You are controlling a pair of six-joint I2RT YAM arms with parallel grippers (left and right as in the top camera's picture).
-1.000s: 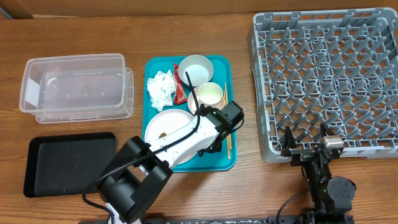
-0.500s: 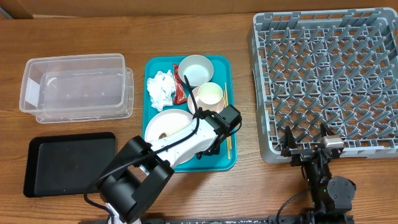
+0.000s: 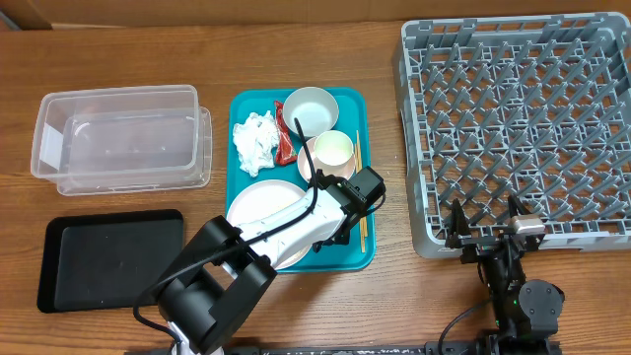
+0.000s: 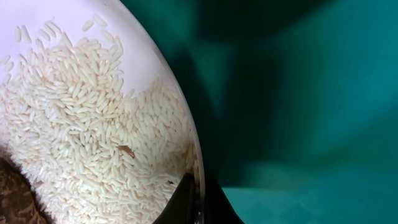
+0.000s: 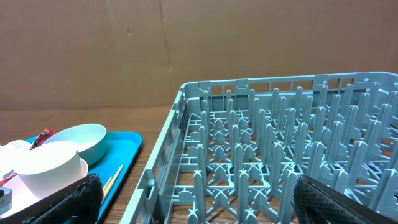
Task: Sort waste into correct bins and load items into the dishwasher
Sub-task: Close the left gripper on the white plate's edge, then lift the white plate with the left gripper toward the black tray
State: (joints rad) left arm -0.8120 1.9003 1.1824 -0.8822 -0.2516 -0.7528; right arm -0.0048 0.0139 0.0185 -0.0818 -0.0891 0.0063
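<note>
My left gripper point(image 4: 199, 202) is shut on the rim of the round plate point(image 4: 93, 93), which holds white rice grains and brown bits point(image 4: 15, 199). From above, the gripper point(image 3: 320, 225) and plate point(image 3: 261, 207) are at the front of the teal tray point(image 3: 347, 99), and the plate looks tilted. Crumpled tissue point(image 3: 255, 140), red wrapper point(image 3: 285, 140), bowl point(image 3: 310, 108), cup point(image 3: 332, 150) and chopsticks point(image 3: 361, 222) lie on the tray. My right gripper point(image 3: 485, 242) is open and empty at the front edge of the grey dish rack point(image 3: 523, 128).
The clear tub point(image 3: 118, 138) stands at the left and the flat black tray point(image 3: 108, 258) is in front of it. The right wrist view shows the rack point(image 5: 280, 162), bowl point(image 5: 74, 140), cup point(image 5: 43, 174) and chopsticks point(image 5: 113, 176).
The plate has shifted and tipped in my left gripper; its brown scraps no longer show from above. The right arm has not moved.
</note>
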